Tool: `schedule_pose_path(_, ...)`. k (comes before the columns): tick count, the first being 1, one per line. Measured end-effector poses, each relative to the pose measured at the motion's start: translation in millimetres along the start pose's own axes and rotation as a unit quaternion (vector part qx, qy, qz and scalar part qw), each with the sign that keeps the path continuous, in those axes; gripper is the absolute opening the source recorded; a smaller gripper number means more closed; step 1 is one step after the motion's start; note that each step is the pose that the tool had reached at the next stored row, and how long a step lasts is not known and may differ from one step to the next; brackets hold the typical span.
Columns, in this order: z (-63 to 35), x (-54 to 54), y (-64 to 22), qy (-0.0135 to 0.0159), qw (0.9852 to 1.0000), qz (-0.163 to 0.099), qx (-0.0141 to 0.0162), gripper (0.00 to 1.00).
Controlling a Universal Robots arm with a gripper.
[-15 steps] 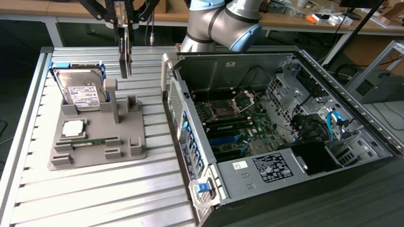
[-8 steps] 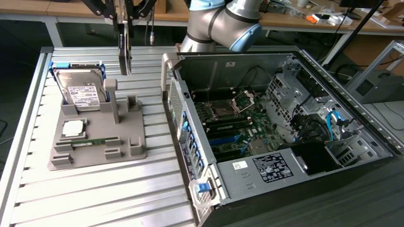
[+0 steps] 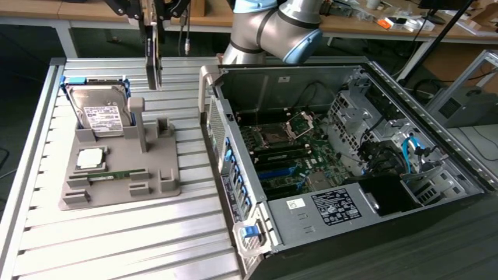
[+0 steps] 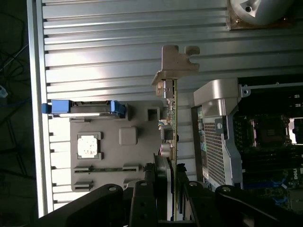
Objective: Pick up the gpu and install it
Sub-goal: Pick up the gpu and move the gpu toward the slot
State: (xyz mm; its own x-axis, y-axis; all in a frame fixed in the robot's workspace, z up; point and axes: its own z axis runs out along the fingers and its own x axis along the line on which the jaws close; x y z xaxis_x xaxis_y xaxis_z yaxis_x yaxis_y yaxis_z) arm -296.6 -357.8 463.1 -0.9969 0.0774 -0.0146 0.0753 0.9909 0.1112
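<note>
Gripper status: fingers closed partway onto the gpu, one on each flat face, carrying the card clear of every support. I read the gpu as hanging upright and edge-on above the far end of the grey fixture, not touching it.

In the wrist view the gpu runs straight out from the gripper. Its pale metal bracket is at the end farthest from the fingers.

Arm pose: the blue-capped joint stands high, beyond the fixture on the side where the open computer case lies. The wrist points straight down over the fixture.

On the fixture I see the hard drive propped up at the far end. The processor lies flat and the memory stick stands on its long edge nearer the front.
</note>
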Motion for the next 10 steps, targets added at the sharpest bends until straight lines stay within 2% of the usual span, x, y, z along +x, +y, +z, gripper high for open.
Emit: schedule_pose_path(10,-7.9,-0.1,0.9,0.0002,1.0,0.0,-0.0023,0.28)
